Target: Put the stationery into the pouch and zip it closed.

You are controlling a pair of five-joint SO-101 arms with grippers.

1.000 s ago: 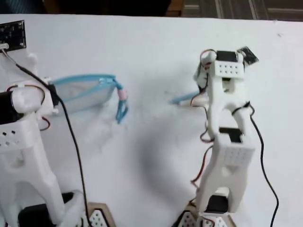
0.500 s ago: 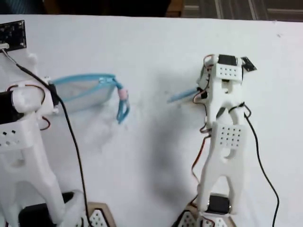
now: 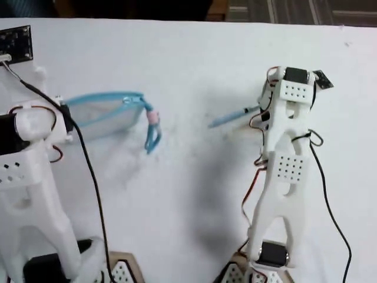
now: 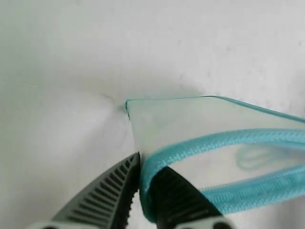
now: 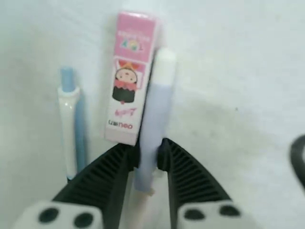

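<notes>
A clear pouch (image 3: 106, 115) with a blue zipper lies on the white table, its zipper strap (image 3: 152, 134) trailing off one end. My left gripper (image 3: 63, 112) is shut on the pouch's other end; in the left wrist view the gripper (image 4: 145, 167) pinches the blue zipper edge (image 4: 200, 143). My right gripper (image 5: 147, 145) is shut on a pale lavender pen (image 5: 155, 100). Beside it on the table lie a pink eraser (image 5: 128, 81) and a blue-and-white pen (image 5: 71, 129). In the high view a light blue pen (image 3: 227, 119) reaches left from the right gripper (image 3: 259, 115).
A dark camera board (image 3: 15, 44) sits at the far left. Cables hang along both arms. Bare white table (image 3: 194, 177) lies between the pouch and the right arm. The table's far edge runs along the top of the high view.
The right arm has drawn back to the right, so more of the light blue pen shows in front of it. The left arm and pouch have stayed put.
</notes>
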